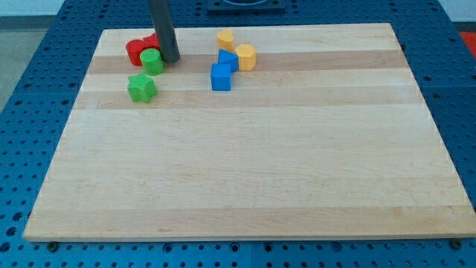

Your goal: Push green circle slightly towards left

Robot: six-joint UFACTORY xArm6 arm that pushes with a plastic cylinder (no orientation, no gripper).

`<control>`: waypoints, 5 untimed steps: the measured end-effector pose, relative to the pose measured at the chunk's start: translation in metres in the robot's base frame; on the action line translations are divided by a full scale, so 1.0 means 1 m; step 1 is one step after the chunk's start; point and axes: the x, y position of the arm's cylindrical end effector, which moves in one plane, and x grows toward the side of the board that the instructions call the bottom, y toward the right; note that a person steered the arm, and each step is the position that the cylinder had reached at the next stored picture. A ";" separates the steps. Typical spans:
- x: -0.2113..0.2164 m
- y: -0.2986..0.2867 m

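The green circle [152, 62] is a small green cylinder near the view's top left of the wooden board [245, 171]. It touches a red block [136, 50] on its upper left. My tip [170, 59] is the lower end of the dark rod and stands right against the green circle's right side. A second red block [152, 39] shows partly behind the rod. A green star-shaped block [141, 88] lies just below the green circle.
Two blue blocks [221, 77] [227, 59] and two yellow blocks [225, 39] [246, 56] cluster to the right of my tip. The board's top edge runs close above the red blocks. A blue perforated table [30, 112] surrounds the board.
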 end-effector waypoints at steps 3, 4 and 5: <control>0.015 0.002; 0.016 0.002; 0.015 0.000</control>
